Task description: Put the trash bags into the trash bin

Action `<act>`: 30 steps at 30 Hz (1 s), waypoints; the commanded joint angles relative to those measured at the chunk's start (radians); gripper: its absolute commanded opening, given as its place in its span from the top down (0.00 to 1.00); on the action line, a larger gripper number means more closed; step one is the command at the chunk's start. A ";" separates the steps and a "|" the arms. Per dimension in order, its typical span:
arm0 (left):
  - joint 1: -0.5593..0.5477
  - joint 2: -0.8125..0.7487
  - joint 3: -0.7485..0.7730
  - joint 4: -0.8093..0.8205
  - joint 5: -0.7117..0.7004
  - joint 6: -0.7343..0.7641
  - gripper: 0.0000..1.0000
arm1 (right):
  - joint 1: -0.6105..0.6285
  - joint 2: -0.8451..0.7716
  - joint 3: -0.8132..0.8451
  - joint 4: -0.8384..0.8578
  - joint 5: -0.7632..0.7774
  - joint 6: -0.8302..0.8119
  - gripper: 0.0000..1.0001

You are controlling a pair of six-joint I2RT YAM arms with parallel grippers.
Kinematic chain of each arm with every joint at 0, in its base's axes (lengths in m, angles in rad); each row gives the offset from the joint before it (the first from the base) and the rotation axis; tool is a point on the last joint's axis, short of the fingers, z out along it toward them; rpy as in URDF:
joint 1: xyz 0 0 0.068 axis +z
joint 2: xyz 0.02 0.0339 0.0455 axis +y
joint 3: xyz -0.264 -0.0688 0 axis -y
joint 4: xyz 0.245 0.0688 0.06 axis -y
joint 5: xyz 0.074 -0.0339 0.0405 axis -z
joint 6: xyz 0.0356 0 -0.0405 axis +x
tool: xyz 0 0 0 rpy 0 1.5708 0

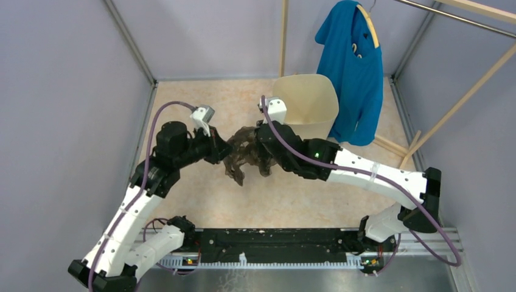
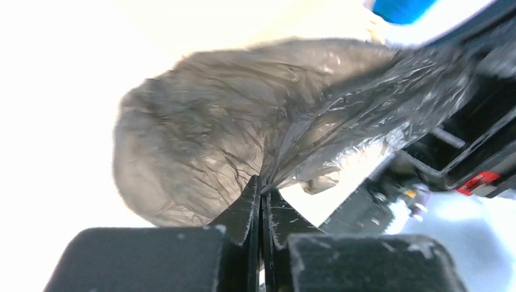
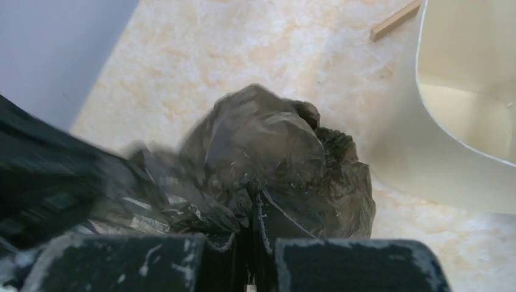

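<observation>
The trash bag (image 1: 245,152) is a wrinkly, translucent brownish-grey film, held bunched above the floor between both grippers. My left gripper (image 1: 224,149) is shut on its left edge; in the left wrist view the film (image 2: 243,115) billows out from the closed fingertips (image 2: 263,188). My right gripper (image 1: 260,140) is shut on its right side; in the right wrist view the bag (image 3: 274,152) bulges over the closed fingertips (image 3: 252,201). The cream-beige trash bin (image 1: 307,103) stands open just behind and right of the bag and shows in the right wrist view (image 3: 426,164).
A blue T-shirt (image 1: 353,73) hangs on a wooden rack (image 1: 462,97) right of the bin. Grey walls enclose the marbled floor (image 1: 274,201) on the left, back and right. A wooden strip (image 3: 395,19) lies on the floor near the bin.
</observation>
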 commanded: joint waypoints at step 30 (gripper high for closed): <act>-0.002 0.228 0.492 -0.175 -0.126 0.117 0.05 | -0.014 -0.661 -0.915 0.558 -0.259 0.283 1.00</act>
